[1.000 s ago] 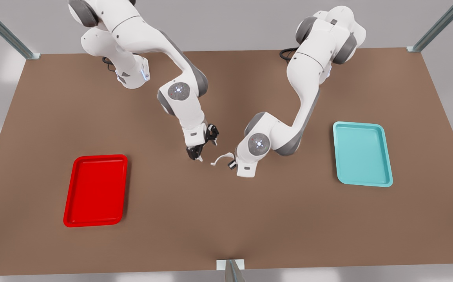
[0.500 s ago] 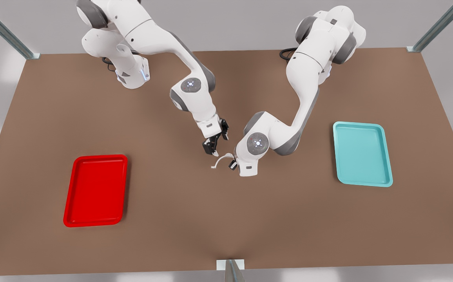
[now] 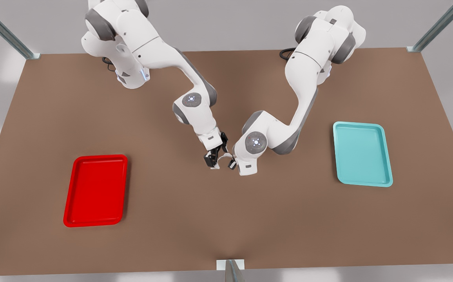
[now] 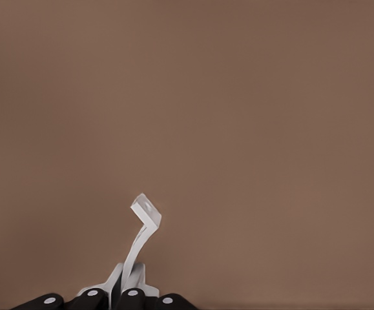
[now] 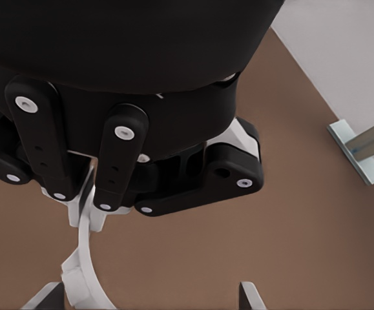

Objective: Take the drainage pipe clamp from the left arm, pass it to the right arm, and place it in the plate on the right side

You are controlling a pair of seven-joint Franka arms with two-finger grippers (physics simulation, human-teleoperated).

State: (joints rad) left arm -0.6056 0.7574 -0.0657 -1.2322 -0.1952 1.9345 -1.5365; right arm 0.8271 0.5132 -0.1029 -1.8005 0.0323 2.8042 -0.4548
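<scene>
Gripping the drainage pipe clamp (image 3: 222, 157) at one tab, the left hand (image 3: 232, 163) should hold steady until the released right hand (image 3: 212, 162) clenches fully.

Bright even diffuse light, faint soft shadows, no glare, sharp focus

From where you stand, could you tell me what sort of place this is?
Probably a simulated robot test bench: a bare brown table framed by metal posts, carrying a red plate and a teal tray, with two white arms meeting at its centre.
</scene>
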